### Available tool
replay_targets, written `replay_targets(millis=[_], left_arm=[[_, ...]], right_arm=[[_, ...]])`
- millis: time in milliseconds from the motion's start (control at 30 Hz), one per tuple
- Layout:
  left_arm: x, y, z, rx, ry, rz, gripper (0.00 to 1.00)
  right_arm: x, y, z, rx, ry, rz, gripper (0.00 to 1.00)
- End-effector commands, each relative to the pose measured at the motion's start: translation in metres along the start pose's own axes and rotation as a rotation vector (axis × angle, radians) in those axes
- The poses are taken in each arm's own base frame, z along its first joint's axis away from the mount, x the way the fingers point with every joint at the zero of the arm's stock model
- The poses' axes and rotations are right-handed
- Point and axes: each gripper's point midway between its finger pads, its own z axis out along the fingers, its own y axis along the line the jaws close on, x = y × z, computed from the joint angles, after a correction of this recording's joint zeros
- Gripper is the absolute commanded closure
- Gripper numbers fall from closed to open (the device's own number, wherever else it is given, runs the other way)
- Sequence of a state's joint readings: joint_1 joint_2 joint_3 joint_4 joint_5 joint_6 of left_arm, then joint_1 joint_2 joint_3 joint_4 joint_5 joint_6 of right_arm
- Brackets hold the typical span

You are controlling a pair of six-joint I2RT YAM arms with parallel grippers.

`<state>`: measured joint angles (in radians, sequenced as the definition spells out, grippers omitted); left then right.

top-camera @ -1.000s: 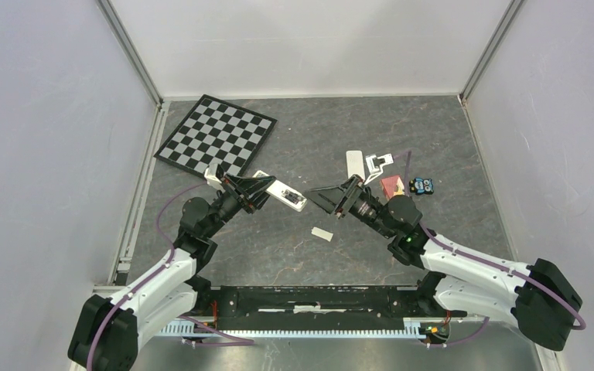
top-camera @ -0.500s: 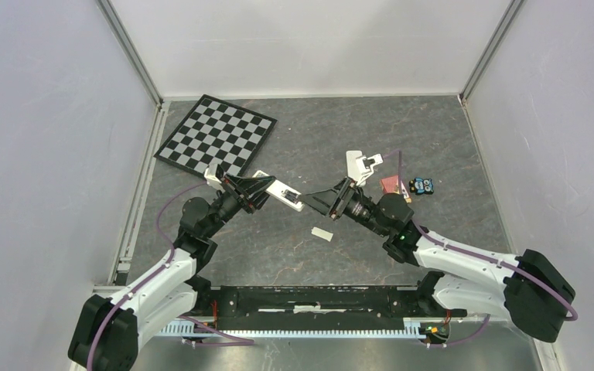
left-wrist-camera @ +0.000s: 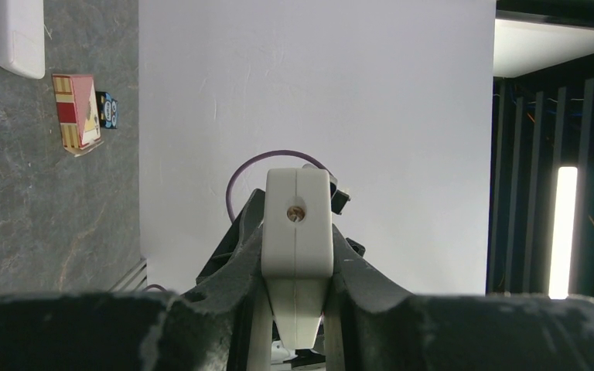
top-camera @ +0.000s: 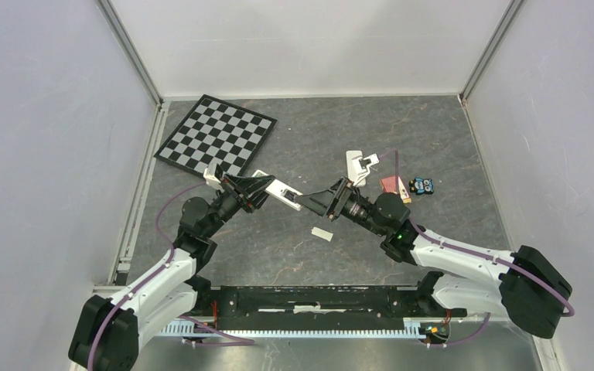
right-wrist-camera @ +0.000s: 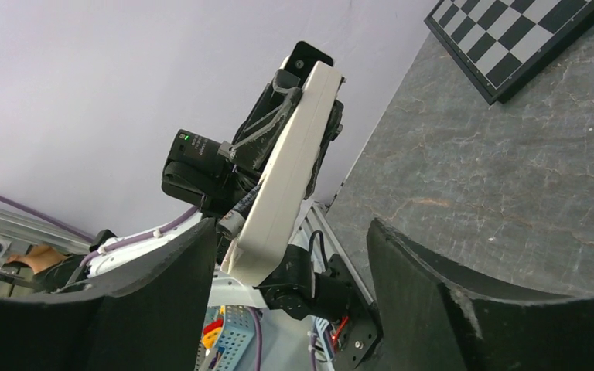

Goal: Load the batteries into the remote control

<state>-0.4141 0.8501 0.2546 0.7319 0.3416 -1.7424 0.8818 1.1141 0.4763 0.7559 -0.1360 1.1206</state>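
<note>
The right jaws have moved up to the remote (top-camera: 282, 192) — open, either side of its tip; the left jaws grip its other end.

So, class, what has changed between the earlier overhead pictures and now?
The right gripper moved left, bringing its open jaws up to the free end of the remote control. Nothing was taken or released. The left gripper kept its grip on the remote, and the checkerboard stayed put.

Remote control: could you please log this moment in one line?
left gripper: shut on remote control | right gripper: open, facing its end
</note>
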Motion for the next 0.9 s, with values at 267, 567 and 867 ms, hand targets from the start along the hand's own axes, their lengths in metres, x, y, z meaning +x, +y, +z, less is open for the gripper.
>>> replay_targets(millis=[267, 567, 867], left_arm=[[0.008, -0.021, -0.001, 0.076, 0.034, 0.027, 0.98], [0.009, -0.020, -0.003, 0.073, 0.039, 0.030, 0.98], [0.023, -0.043, -0.006, 0.132, 0.099, 0.103, 0.98]], right_arm=[[-0.008, 0.023, -0.006, -0.116, -0.045, 0.007, 0.21], [0.002, 0.015, 0.005, -0.095, -0.001, 0.063, 0.33], [0.016, -0.002, 0.010, -0.057, 0.047, 0.144, 0.50]])
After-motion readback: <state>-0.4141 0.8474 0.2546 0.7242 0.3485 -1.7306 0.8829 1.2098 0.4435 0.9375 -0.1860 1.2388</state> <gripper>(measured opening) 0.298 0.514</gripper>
